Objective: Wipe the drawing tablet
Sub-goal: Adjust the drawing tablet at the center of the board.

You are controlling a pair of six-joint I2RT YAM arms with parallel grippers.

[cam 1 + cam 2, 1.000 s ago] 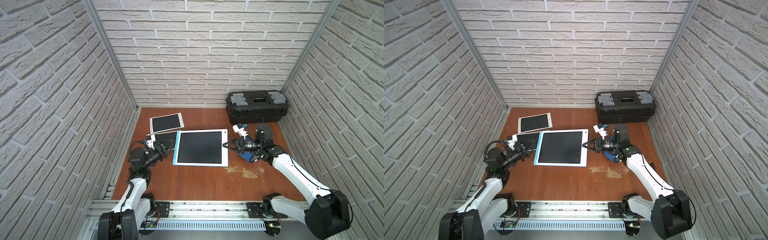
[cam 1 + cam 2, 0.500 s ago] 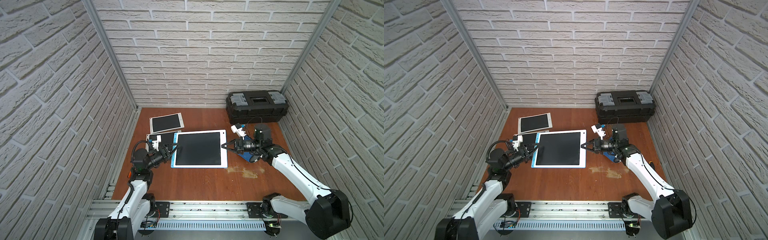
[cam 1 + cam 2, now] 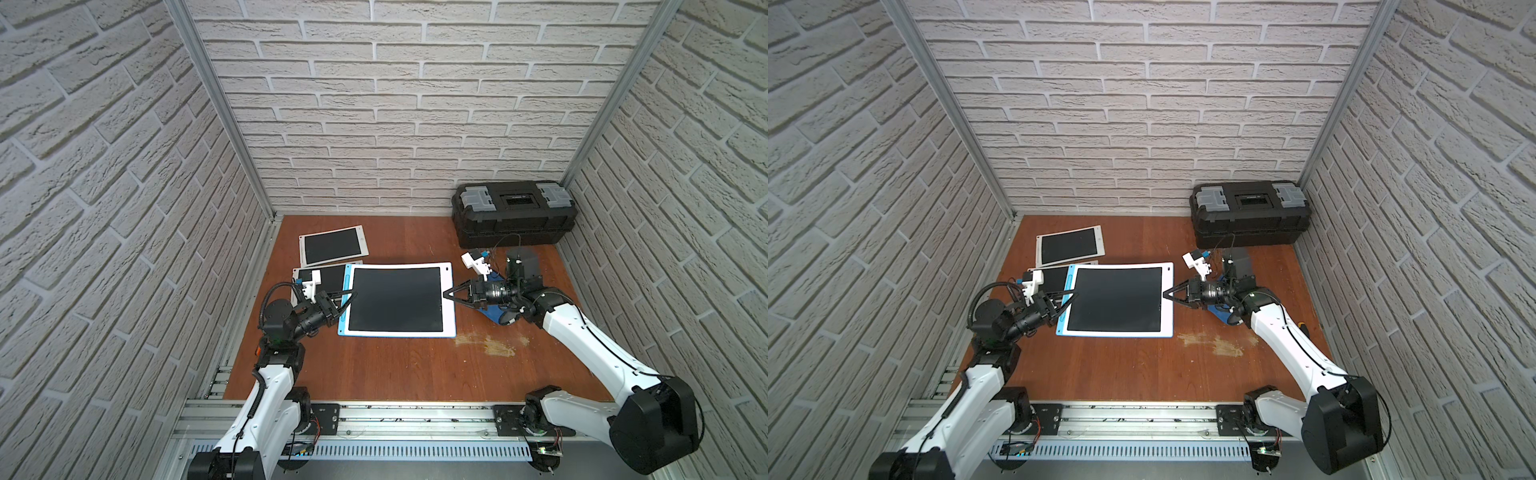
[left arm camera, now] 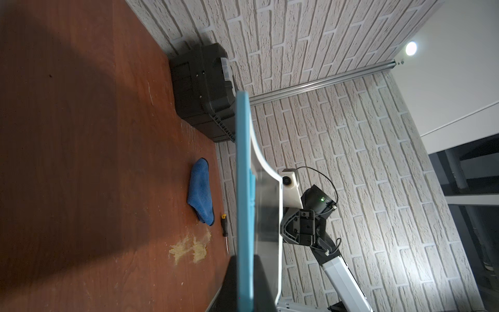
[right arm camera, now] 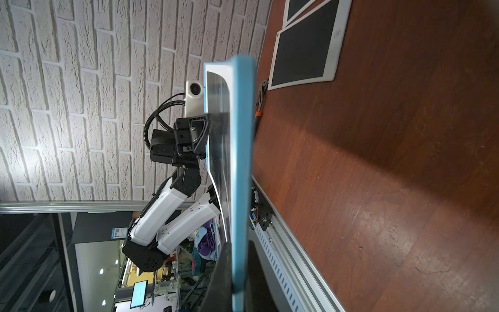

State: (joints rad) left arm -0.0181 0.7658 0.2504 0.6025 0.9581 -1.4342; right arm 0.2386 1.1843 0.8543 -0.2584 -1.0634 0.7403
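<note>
Above the middle of the wooden table [image 3: 395,374], the drawing tablet [image 3: 395,300] hangs level, screen up, between two robot claws. Its long axis runs from 9 to 3 o'clock, with a blue strip along the 9 o'clock end. One claw, the left gripper [image 3: 348,300], is clamped on that end. Its partner, the right gripper [image 3: 448,294], is clamped on the 3 o'clock end.

Both top views show the dark screen, white frame and blue strip from above. Both wrist views show the tablet edge-on, its blue underside clear of the table, with a shadow below.

Seen whole in the left wrist view, a blue cloth [image 4: 201,189] lies past the 3 o'clock end; from above the right arm mostly hides it. A small screwdriver [image 4: 224,225] lies beside it.

At 11 o'clock lies the far small tablet [image 3: 332,245]. At 10 o'clock the near small tablet [image 3: 326,275] is partly hidden by the left claw. A black toolbox [image 3: 513,212] sits at 1 o'clock.
</note>
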